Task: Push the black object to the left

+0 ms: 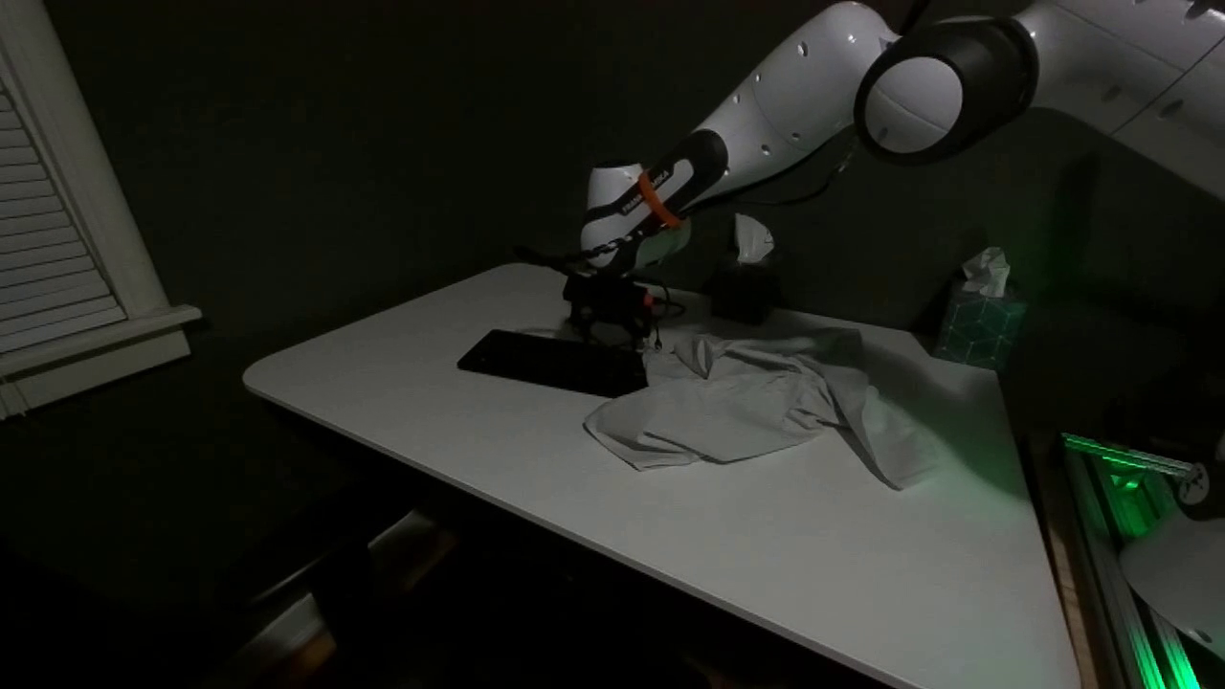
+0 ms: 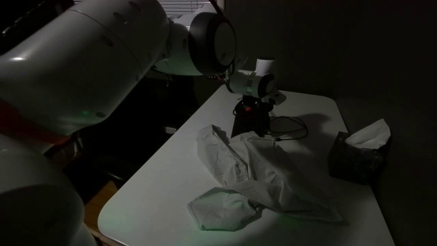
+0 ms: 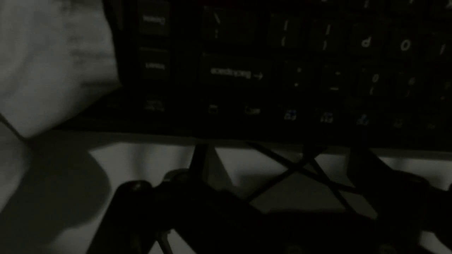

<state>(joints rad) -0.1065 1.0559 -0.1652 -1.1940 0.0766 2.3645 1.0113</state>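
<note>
The black object is a keyboard (image 1: 545,364) lying flat on the white table, also seen in an exterior view (image 2: 243,124) and in the wrist view (image 3: 247,88). Its key labels appear upside down in the wrist view. My gripper (image 1: 611,337) is low at the keyboard's long edge on the wall side, nearer the cloth end. In the wrist view the gripper's (image 3: 282,155) two fingers are spread wide with nothing held between them. Their tips meet the keyboard's edge in the picture; I cannot tell if they touch it. The gripper is dark.
A crumpled pale cloth (image 1: 756,402) lies against one end of the keyboard. A dark tissue box (image 1: 745,289) and a green tissue box (image 1: 981,325) stand along the wall side. Thin black cables (image 2: 293,128) lie on the table (image 2: 164,171) beside the gripper. The room is dim.
</note>
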